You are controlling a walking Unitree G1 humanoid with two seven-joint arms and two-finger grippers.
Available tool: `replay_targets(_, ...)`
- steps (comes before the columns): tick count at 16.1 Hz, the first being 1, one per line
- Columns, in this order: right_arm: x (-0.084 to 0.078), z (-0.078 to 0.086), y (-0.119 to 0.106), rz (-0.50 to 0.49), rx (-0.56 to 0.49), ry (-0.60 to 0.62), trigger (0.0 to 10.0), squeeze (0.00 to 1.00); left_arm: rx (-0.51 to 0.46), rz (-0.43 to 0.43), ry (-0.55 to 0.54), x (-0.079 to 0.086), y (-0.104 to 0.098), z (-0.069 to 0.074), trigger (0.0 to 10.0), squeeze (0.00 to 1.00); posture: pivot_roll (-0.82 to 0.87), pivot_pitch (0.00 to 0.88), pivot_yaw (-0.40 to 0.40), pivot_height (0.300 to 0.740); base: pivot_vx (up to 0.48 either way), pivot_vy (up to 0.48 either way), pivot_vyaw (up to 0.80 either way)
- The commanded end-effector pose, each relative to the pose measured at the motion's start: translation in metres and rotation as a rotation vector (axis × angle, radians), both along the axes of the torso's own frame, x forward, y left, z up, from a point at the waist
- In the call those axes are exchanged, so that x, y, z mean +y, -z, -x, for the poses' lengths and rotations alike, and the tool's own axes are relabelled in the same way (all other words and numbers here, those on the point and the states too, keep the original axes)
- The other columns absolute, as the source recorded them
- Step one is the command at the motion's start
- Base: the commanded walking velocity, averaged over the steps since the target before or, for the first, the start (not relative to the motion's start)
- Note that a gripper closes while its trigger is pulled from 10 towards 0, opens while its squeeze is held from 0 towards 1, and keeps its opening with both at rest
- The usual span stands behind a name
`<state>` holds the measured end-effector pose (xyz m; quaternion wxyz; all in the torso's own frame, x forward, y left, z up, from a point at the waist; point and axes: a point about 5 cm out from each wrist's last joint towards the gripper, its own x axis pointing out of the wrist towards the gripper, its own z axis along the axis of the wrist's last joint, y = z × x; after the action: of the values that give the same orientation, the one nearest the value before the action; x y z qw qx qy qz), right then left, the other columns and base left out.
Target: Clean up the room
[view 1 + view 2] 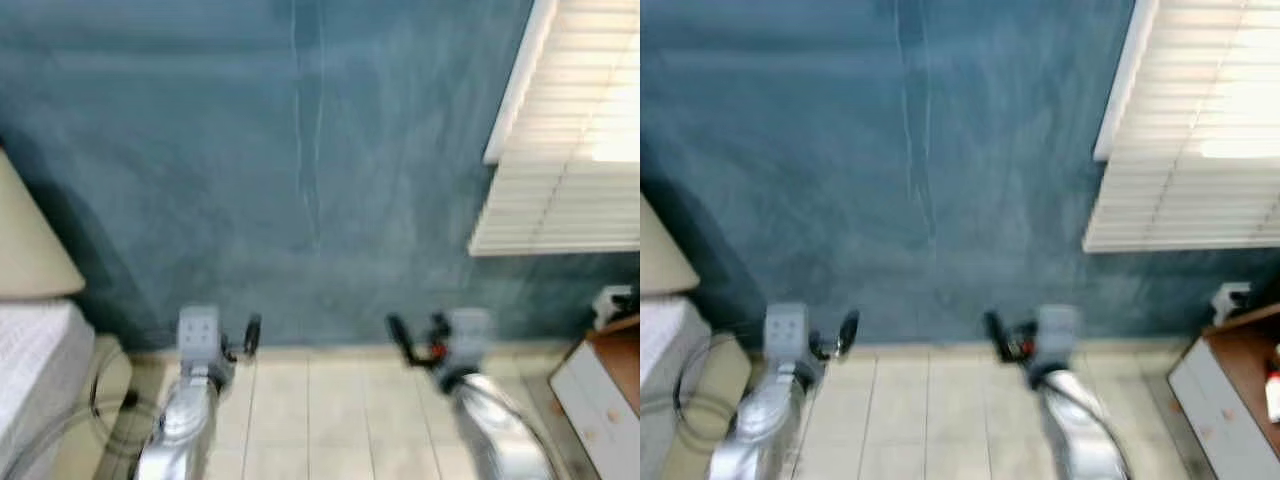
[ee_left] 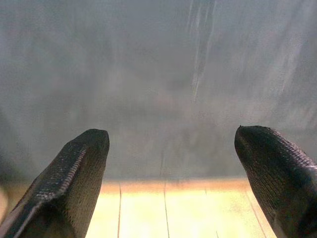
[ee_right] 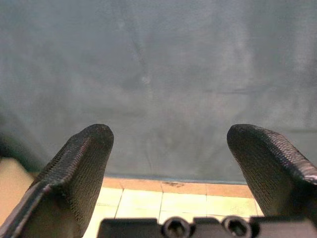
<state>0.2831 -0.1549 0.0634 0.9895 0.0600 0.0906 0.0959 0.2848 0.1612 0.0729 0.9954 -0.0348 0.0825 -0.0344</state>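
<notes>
Blue-green painted wall [image 1: 300,150] stood straight ahead, a thin pale streak running down it, and it met pale floor tiles [image 1: 330,410] along a light baseboard. White window blinds [image 1: 570,140] hung against the wall on the robot's right. Below the blinds, near the wall, a wooden surface [image 1: 1240,350] with a white front reached into the lower right corner; a small red and white object [image 1: 1272,385] lay on it, too blurred to name, and a white outlet fitting [image 1: 1230,297] sat on the wall just above it. To the robot's left of the wall's bare stretch stood a cream lampshade [image 1: 25,240], and under it a white bed edge [image 1: 30,350] with a looped cable [image 1: 100,400] beside it on the floor.

No container could be made out, and nothing lying loose on the tiles near the wall could be told as a thing to tidy.

Both silver arms reached forward toward the wall, low over the tiles. The left gripper [image 2: 171,163] pointed at the base of the wall with its fingers [image 2: 74,173] held wide apart, nothing between them. The right gripper [image 3: 168,158] pointed the same way, its fingers [image 3: 79,168] likewise spread apart around nothing, the baseboard showing in the gap.
</notes>
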Motion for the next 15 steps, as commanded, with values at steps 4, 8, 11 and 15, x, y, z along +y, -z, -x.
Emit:
replay_targets(4, 0.000, -0.002, 0.008, 0.042, 0.018, 0.000, 10.0, 0.00, 0.033, -0.020, -0.016, 0.009, 0.009, 0.004, 10.0, 0.00, -0.01, 0.000, 0.009, 0.740, 0.000, 0.000, 0.00)
replay_targets(8, -0.014, 0.019, -0.019, 0.140, -0.138, 0.030, 10.0, 0.00, 0.004, -0.036, -0.027, 0.026, -0.006, 0.037, 10.0, 0.00, -0.02, 0.000, 0.027, 0.740, 0.000, 0.000, 0.00)
replay_targets(11, -0.017, 0.040, 0.007, 0.077, -0.038, -0.005, 10.0, 0.00, 0.021, -0.076, -0.031, 0.032, 0.004, 0.052, 10.0, 0.00, -0.03, 0.000, 0.029, 0.740, 0.000, 0.000, 0.00)
replay_targets(15, -0.004, 0.030, 0.018, 0.055, 0.013, -0.061, 10.0, 0.00, 0.026, -0.093, -0.089, 0.032, 0.010, 0.038, 10.0, 0.00, -0.02, 0.000, 0.017, 0.740, 0.000, 0.000, 0.58)
